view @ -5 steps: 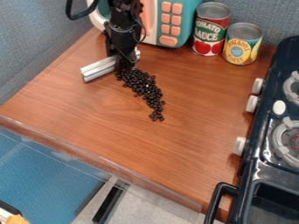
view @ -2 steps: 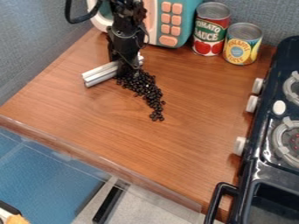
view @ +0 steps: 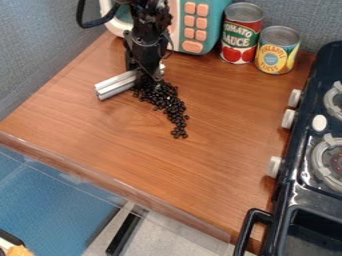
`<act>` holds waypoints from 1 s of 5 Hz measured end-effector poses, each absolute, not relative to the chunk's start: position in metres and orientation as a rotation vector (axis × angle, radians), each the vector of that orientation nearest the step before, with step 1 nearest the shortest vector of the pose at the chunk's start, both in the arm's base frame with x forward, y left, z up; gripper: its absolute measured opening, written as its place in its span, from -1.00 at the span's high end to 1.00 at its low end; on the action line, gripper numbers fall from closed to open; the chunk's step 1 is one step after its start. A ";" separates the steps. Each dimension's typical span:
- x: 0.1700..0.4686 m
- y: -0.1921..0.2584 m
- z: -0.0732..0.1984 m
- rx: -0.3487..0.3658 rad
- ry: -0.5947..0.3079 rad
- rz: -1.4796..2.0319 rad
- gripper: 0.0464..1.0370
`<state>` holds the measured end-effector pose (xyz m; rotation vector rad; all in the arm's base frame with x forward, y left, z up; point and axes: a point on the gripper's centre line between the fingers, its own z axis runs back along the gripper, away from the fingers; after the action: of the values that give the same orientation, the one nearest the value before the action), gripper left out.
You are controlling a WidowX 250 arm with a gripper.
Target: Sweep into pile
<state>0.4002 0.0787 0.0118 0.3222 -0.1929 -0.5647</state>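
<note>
Camera view: a black gripper [view: 148,76] hangs over a wooden counter; how far open it is, or whether it grips the silver bar [view: 115,85] at its tip, I cannot tell. Dark beans [view: 171,107] trail from beside it toward the camera.

Black beans [view: 170,106] lie on the reddish-brown, wood-grained worktop [view: 133,150]; by its back edge, the teal toy microwave [view: 217,22] has salmon-pink buttons [view: 196,29].
</note>
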 end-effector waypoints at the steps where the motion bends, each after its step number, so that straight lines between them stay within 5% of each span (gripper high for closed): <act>1: 0.396 0.069 0.011 0.316 -0.196 -0.577 0.32; 5: 0.380 0.044 0.011 0.285 -0.196 -0.616 0.32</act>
<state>0.3795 0.0442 0.0107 0.2850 -0.1964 -0.6161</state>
